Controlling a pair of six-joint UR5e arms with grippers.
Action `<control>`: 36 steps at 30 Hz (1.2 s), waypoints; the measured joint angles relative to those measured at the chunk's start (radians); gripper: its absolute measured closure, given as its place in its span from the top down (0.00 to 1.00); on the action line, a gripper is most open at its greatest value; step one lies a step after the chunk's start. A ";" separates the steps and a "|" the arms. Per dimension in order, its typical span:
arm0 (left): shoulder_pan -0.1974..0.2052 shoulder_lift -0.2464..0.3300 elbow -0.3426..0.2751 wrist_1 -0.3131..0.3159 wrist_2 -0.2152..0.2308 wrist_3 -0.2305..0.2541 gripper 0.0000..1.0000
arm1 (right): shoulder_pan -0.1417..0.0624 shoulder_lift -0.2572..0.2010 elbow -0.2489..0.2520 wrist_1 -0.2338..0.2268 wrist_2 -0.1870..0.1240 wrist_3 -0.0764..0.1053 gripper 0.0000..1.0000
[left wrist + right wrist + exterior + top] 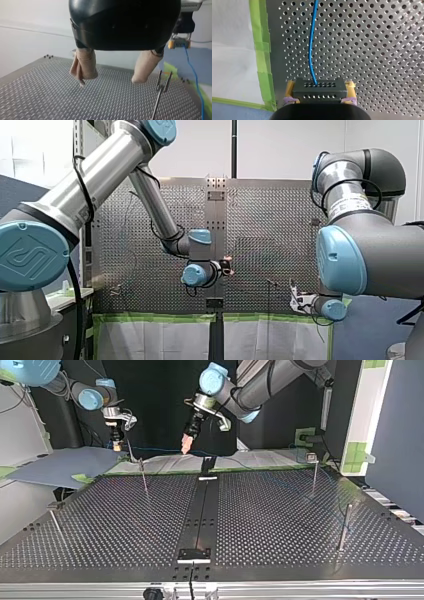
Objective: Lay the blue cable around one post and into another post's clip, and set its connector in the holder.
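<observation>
Your right pincer (320, 92) grips the black connector (319, 86) aloft just beyond the clip post (163, 83), with the blue cable (310, 50) trailing loose past that post, apparently ready for routing. Your left pincer (111, 78), spread wide and empty, hovers beside the post, likely to guide the cable.

We lose the blue cable (311, 45) where it leaves the right wrist view, ahead of the connector (319, 90).
</observation>
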 joint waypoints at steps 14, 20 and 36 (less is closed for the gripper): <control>-0.078 -0.151 0.150 -0.050 -0.027 -0.064 1.00 | -0.015 -0.039 0.000 0.028 -0.001 -0.010 0.00; -0.060 -0.216 0.214 -0.051 -0.033 -0.054 1.00 | -0.025 -0.040 0.001 0.021 -0.009 0.002 0.00; -0.118 -0.271 0.260 0.006 -0.061 -0.071 1.00 | -0.023 -0.039 0.004 0.042 -0.020 0.004 0.00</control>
